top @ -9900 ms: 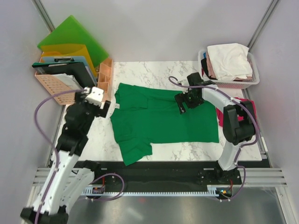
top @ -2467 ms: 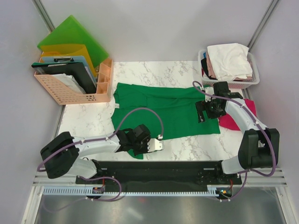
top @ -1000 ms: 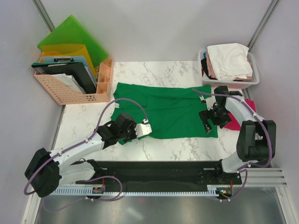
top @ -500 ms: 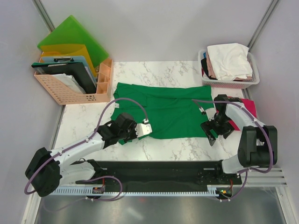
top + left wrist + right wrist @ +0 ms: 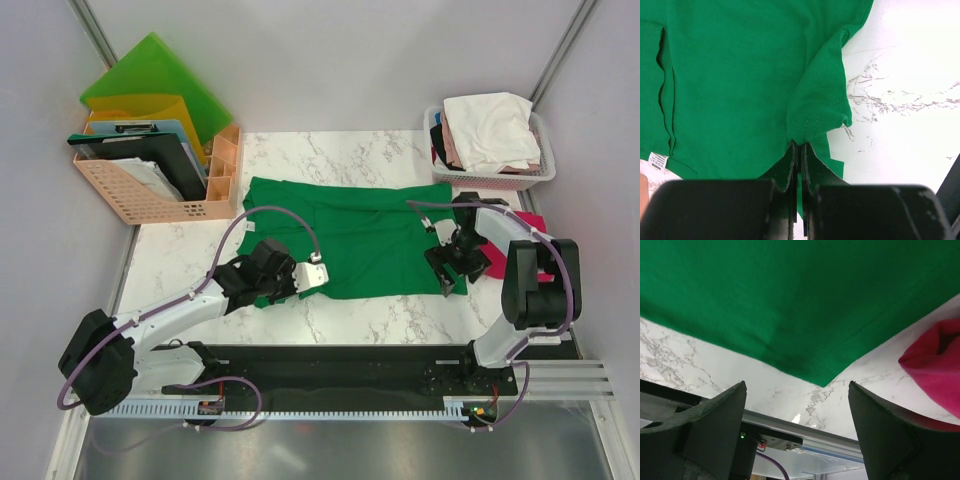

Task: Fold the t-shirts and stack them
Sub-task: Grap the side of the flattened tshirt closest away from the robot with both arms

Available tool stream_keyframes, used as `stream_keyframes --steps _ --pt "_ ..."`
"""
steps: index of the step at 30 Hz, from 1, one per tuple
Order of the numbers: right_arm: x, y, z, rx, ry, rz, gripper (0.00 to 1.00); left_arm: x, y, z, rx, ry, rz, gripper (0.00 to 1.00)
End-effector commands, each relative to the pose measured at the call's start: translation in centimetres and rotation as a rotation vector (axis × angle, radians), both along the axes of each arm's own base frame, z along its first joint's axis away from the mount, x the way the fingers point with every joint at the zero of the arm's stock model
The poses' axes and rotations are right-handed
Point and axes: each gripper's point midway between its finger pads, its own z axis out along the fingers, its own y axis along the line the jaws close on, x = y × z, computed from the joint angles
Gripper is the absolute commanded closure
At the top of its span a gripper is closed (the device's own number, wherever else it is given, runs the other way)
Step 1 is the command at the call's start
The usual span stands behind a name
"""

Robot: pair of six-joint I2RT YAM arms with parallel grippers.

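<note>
The fingers (image 5: 815, 172) of the left gripper (image 5: 799, 150) are pinched shut on a sleeve fold of the green t-shirt (image 5: 360, 235), which is spread across the table (image 5: 190, 265). The right gripper (image 5: 796, 385) is held wide, empty, over the near right hem corner. If closed carelessly, the magenta t-shirt (image 5: 935, 365) just beside could be snagged. Free marble is available along the near edge.

Left arm (image 5: 175, 312) and right arm (image 5: 508, 228): white shells, black joints. Purple cable (image 5: 266, 208) loops along each. Fingers (image 5: 816, 175) matte black, wedge-shaped, edges scuffed
</note>
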Motion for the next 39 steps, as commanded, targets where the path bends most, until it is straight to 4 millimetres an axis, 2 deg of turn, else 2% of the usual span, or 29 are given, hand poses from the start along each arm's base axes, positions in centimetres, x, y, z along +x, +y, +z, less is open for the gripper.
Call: stream_keyframes --steps 1,5,6,8,13,14,15,17,18,24,29,33,36,39 --pt "2.1 0.2 -1.0 0.006 -0.033 -0.012 0.11 1.0 -1.2 1.4 -0.044 -0.042 -0.023 0.98" --pt "2.2 0.2 -1.8 0.008 -0.021 -0.016 0.17 1.0 -1.0 1.6 -0.040 -0.050 -0.020 0.98" --pt "2.1 0.2 -1.9 0.007 -0.021 -0.016 0.25 1.0 -1.0 1.6 -0.040 -0.054 -0.021 0.98" --pt "2.0 0.1 -1.9 0.005 -0.021 -0.016 0.30 1.0 -0.9 1.5 -0.035 -0.053 -0.021 0.98" --pt "2.0 0.2 -1.6 0.005 -0.033 -0.015 0.54 1.0 -0.9 1.5 -0.036 -0.050 -0.021 0.98" --pt "1.9 0.1 -1.6 0.004 -0.033 -0.018 0.62 1.0 -1.0 1.6 -0.038 -0.050 -0.021 0.98" --pt "2.0 0.1 -1.5 0.002 -0.037 -0.018 0.74 0.9 -1.0 1.5 -0.039 -0.047 -0.021 0.98" --pt "1.7 0.1 -1.5 0.001 -0.031 -0.016 0.84 0.9 -1.0 1.3 -0.036 -0.041 -0.019 0.98" --pt "1.8 0.1 -1.3 -0.001 -0.039 -0.016 1.00 0.9 -1.0 1.3 -0.037 -0.039 -0.017 0.98" --pt "1.8 0.3 0.1 0.017 -0.065 -0.012 1.00 1.1 -0.6 0.5 -0.035 -0.057 0.010 0.98" --pt "3.4 1.3 2.5 0.071 -0.138 -0.026 1.00 2.5 -0.3 0.1 -0.019 -0.093 0.041 0.98" --pt "4.7 1.9 3.9 0.106 -0.192 -0.032 1.00 3.5 -0.7 0.9 -0.041 -0.113 0.065 0.98" --pt "6.3 2.8 4.7 0.151 -0.264 -0.046 1.00 4.7 -1.0 2.2 -0.084 -0.157 0.098 0.98" --pt "8.1 3.5 5.4 0.191 -0.336 -0.062 1.00 6.6 -0.3 3.3 -0.106 -0.186 0.149 0.98"
